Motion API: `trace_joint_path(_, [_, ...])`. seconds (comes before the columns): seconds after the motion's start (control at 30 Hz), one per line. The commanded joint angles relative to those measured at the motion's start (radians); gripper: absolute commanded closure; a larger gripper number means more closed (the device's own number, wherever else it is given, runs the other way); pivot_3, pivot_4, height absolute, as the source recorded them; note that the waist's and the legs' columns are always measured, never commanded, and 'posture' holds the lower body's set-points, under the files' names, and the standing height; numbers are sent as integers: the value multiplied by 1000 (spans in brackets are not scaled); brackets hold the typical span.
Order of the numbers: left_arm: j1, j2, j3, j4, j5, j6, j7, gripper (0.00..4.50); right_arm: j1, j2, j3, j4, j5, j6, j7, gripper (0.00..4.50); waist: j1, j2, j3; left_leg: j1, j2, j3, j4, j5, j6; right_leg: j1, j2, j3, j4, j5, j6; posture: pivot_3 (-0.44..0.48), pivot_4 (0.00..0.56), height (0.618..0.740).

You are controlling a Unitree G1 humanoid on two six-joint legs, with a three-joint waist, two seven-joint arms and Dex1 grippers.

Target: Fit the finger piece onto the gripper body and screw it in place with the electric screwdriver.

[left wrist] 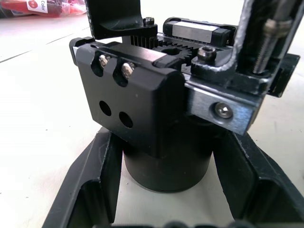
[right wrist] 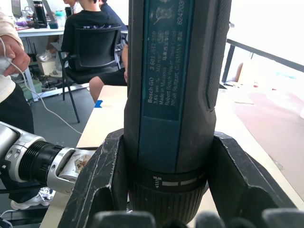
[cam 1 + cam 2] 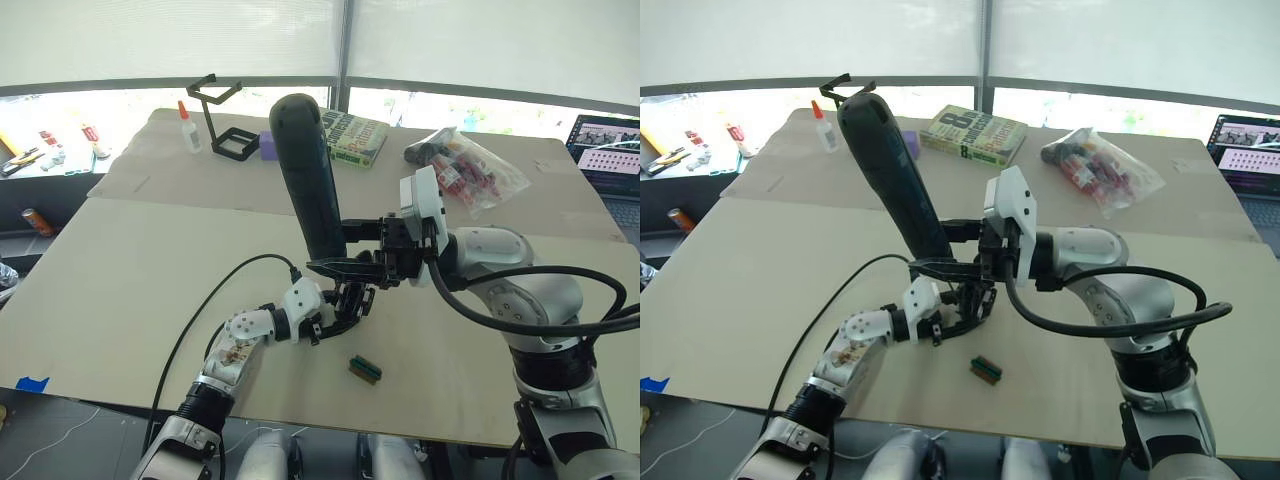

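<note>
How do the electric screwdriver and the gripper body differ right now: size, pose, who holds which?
Size: the electric screwdriver is a long thick cylinder; the gripper body is a short block on a round base.
Pose: the screwdriver stands nearly upright above the table, rounded end up; the gripper body sits low on the table.
Hold: the right gripper clamps the screwdriver; the left gripper flanks the gripper body's base.
Shared: both are black.
</note>
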Motion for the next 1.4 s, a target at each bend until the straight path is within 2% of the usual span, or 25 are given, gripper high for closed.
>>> trace_joint_path(0.03, [23,-8,-36,10,18,19,1,2219,1,3,-26,-32,7,-40,-4,2572,0,0,0,0,0,0,0,0,0,0,0,0,0,0,0,0,150,740])
trace_joint_path(1.4, [12,-10,-37,24,17,18,-2,2219,53,-17,-27,-21,11,-37,-39,2572,1,0,0,0,0,0,0,0,0,1,0,0,0,0,0,0,150,740])
